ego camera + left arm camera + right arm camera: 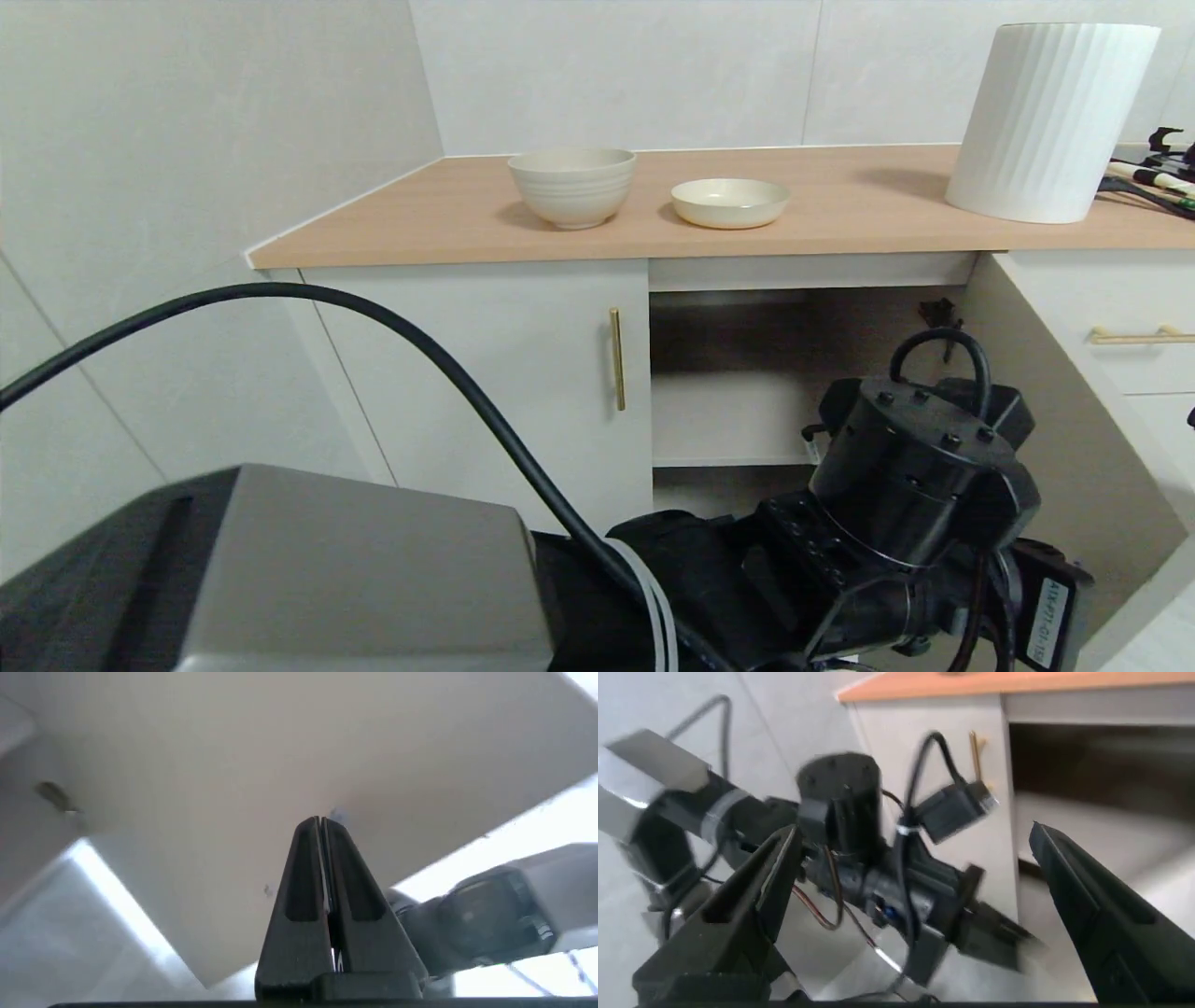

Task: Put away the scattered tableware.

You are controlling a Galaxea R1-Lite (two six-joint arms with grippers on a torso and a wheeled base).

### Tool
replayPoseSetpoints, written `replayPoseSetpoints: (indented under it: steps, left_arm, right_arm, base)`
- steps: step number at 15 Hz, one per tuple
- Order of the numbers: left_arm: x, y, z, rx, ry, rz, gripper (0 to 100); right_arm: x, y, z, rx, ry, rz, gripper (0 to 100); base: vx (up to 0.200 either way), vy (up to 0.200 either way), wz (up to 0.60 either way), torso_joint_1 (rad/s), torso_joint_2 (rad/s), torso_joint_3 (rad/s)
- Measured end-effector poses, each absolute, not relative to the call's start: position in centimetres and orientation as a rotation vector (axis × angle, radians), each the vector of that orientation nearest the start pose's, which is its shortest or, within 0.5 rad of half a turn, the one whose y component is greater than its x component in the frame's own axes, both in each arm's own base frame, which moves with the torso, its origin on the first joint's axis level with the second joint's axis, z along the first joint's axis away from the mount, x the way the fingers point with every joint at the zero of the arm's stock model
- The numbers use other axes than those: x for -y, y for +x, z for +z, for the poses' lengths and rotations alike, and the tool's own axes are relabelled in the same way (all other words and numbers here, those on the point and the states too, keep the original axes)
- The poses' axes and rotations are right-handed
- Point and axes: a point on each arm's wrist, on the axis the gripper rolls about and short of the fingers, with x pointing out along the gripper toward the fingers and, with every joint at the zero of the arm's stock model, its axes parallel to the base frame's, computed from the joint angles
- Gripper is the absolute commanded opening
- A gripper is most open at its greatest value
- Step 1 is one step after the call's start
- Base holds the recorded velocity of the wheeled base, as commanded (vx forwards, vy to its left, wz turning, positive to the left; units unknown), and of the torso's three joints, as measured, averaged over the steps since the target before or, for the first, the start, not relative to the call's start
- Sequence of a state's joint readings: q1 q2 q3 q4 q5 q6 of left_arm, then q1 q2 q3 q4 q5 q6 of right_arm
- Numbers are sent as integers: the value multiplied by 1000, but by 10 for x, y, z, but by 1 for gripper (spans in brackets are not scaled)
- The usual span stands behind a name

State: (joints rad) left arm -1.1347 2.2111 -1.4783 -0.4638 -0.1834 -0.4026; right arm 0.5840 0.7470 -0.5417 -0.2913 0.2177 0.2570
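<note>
The tableware is two pale pieces, a ribbed bowl [571, 187] and a shallow dish [729, 202]. They stand upright and just beside each other, not touching, on the wooden countertop [840, 233] and towards its front edge, out where a gripper could come at either from above or from the front. Neither has been put away yet, and nothing is holding them. Directly below them the cabinet [794, 373] is open on its right half, with a bare shelf [728, 425] inside. That is most likely where the pieces are to go, which would explain why the open door [1055, 401] is angled outward to the right while the closed door [467, 373] with its brass handle [616, 359] is left alone. The left arm [920, 485] sits low in front of that opening, well below counter height. The left gripper [320, 831] has its fingers pressed flat together with nothing between them, pointing at a pale panel [280, 747] that may be the door face. The right gripper [913, 833] is spread wide and empty, looking across the left arm's wrist towards the cabinet, so it seems the readier of the two to take a rim. Farther right on the counter stands a tall ribbed white container [1050, 121], well apart from the dishes and no obstacle to lifting them
</note>
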Motion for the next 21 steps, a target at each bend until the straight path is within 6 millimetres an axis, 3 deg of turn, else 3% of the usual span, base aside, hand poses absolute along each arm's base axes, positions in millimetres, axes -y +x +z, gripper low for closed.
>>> replayPoseSetpoints:
  steps: [3, 6, 8, 11, 15, 18, 21]
  left_arm:
    - [415, 198, 156, -451, -270, -1104, 0]
    - [383, 220, 160, -425, -283, -977, 0]
    - [346, 238, 168, -422, -295, -885, 0]
    - [267, 256, 181, -417, -319, -721, 0]
    - [159, 249, 194, -399, -357, -556, 0]
    - [108, 230, 199, -349, -310, -488, 0]
    - [93, 217, 212, -289, -296, -473, 0]
  right_arm:
    - [-40, 52, 252, -7, 262, 808, 100]
    - [-43, 57, 249, -37, 256, 808, 100]
    - [-50, 67, 244, -92, 246, 801, 100]
    - [-68, 95, 233, -224, 219, 780, 100]
    - [-99, 149, 234, -339, 195, 742, 100]
    - [-122, 190, 238, -370, 188, 726, 100]
    - [-133, 210, 225, -430, 177, 709, 100]
  base:
    - [0, 0, 0, 0, 0, 0]
    - [0, 0, 0, 0, 0, 0]
    - [0, 0, 0, 0, 0, 0]
    - [0, 0, 0, 0, 0, 0]
    - [0, 0, 0, 0, 0, 0]
    - [0, 0, 0, 0, 0, 0]
    - [0, 0, 0, 0, 0, 0]
